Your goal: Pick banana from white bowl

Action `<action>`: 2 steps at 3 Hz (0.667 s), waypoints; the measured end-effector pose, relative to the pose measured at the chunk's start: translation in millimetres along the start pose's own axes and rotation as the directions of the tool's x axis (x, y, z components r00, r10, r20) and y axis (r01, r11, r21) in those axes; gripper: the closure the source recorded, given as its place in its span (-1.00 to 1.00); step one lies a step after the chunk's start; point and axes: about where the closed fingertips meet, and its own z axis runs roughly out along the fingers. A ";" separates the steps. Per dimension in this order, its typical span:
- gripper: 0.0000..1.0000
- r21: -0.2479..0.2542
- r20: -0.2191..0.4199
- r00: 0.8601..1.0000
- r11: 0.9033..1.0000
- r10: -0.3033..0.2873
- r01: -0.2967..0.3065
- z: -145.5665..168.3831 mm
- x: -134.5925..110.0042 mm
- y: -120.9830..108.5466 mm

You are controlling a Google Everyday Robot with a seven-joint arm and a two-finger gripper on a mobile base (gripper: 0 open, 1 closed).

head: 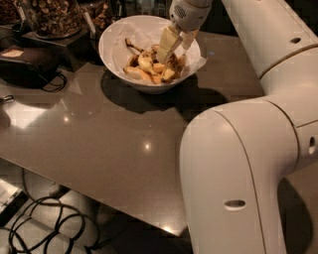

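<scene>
End effector inside white bowl — banana just below-left

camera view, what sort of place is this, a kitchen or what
Likely an office snack bar or break area: jars of nuts at the back, a white bowl of fruit on the glossy counter, cables below. The gripper reaches into the bowl.

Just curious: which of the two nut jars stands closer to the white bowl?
The right-hand jar, beside the white bowl; the left-hand jar stands farther off. The gripper reaches into the bowl.
</scene>
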 end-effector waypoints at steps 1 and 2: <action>-0.32 -0.007 -0.022 1.000 1.000 0.008 -0.008 14.6 -2.2 -2.7; 0.07 -0.018 -0.029 1.000 1.000 0.001 -0.001 23.4 -3.6 -3.0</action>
